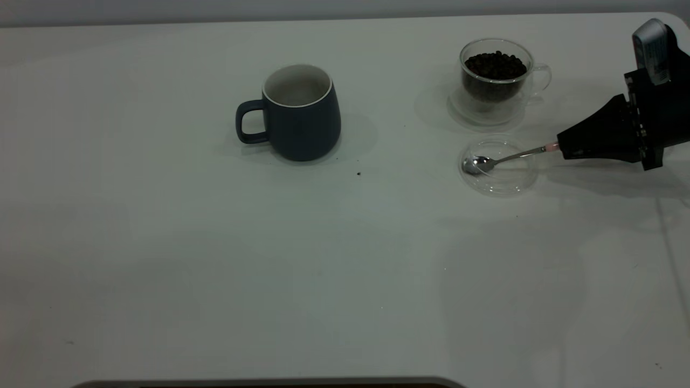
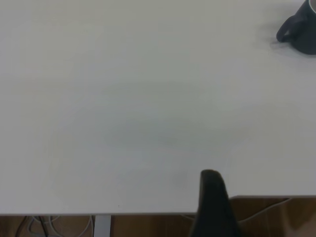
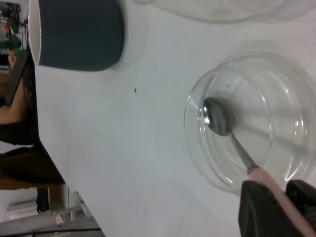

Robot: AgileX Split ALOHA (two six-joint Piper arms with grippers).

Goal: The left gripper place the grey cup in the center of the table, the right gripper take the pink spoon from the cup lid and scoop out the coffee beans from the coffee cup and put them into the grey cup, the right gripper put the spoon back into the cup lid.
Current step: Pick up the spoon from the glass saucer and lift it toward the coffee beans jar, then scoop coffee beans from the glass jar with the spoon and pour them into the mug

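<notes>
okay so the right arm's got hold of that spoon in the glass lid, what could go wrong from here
1. The right tool holds the pink spoon at the far end of its handle, so the spoon could pivot or slip as it lifts.
2. Its bowl rests in the cup lid; dragging it could shift the light glass.
3. The coffee beans lie a little below the rim of the coffee cup, and the grey cup stands well apart, so beans may spill on the way.

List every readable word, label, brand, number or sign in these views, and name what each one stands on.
None can be read.
The grey cup, coffee cup, cup lid, pink spoon and table carry no lettering.
The right gripper, shut on the spoon's handle, shows no legible label.
</notes>
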